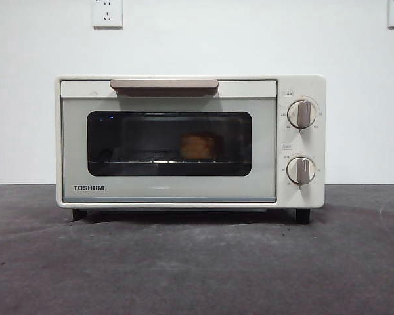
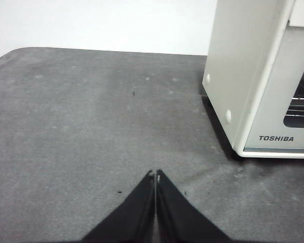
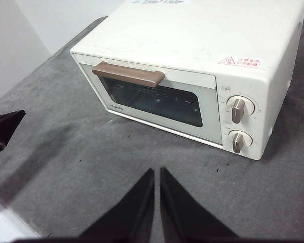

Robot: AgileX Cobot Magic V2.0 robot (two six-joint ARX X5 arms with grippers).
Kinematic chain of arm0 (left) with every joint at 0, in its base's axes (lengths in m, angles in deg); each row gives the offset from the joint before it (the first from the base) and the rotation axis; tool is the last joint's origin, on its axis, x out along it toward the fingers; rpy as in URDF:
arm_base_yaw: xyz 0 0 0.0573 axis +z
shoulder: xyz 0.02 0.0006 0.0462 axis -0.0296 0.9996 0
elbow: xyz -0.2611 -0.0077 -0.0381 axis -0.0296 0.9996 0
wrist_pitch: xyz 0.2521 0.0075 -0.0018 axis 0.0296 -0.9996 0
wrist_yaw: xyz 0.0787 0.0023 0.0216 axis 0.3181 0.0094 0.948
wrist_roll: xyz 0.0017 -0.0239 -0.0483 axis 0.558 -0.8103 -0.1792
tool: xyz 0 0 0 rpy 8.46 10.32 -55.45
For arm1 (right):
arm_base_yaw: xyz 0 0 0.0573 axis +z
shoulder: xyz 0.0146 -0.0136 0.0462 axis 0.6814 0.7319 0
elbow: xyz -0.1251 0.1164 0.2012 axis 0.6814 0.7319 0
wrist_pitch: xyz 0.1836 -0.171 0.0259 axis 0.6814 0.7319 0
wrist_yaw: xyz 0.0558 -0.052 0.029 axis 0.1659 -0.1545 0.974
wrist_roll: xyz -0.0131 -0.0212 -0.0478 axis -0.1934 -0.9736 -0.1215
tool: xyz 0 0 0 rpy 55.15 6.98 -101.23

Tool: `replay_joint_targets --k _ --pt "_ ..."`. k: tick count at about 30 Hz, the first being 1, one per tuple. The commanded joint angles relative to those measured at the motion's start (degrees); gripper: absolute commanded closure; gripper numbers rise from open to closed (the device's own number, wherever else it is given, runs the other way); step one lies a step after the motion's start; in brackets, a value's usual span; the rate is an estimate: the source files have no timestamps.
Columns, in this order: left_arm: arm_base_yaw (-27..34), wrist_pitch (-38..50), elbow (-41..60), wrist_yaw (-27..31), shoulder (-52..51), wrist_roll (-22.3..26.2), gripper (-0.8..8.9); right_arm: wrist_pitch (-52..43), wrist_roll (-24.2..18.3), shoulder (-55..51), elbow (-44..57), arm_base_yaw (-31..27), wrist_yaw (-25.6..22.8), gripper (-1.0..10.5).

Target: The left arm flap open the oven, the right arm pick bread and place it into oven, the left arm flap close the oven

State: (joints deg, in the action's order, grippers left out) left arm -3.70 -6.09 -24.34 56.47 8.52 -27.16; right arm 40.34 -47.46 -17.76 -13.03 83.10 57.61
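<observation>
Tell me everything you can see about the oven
The oven is a cream-white, boxy TOSHIBA toaster oven standing upright on black feet on the grey table. Its door is shut, with a beige-brown bar handle along the top and a dark glass window. Behind the glass, the bread sits on a wire rack. Two round knobs are stacked at the front's right side, and a warning sticker lies on top. No end effector touches it.

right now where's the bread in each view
Front view: the bread sits on the wire rack behind the closed oven door's glass, right of the window's middle.
Left wrist view: not visible; only the oven's side and a corner of its window show.
Right wrist view: not discernible through the dark window.
Shared landmark: the TOSHIBA label on the door's lower corner.
</observation>
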Motion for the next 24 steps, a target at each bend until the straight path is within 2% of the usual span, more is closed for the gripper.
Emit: replay_joint_targets --k 1,22,24 --pt "0.11 -0.28 1.18 0.33 -0.04 -0.94 8.06 -0.57 -0.13 0.11 -0.9 0.5 -0.07 9.3" --pt "0.11 -0.26 1.18 0.35 -0.02 -0.94 8.06 -1.03 -0.15 -0.61 -0.44 0.0 -0.57 9.3" --pt "0.11 -0.26 1.18 0.35 -0.02 -0.94 8.06 -1.44 -3.54 -1.18 0.22 -2.08 -1.07 9.3"
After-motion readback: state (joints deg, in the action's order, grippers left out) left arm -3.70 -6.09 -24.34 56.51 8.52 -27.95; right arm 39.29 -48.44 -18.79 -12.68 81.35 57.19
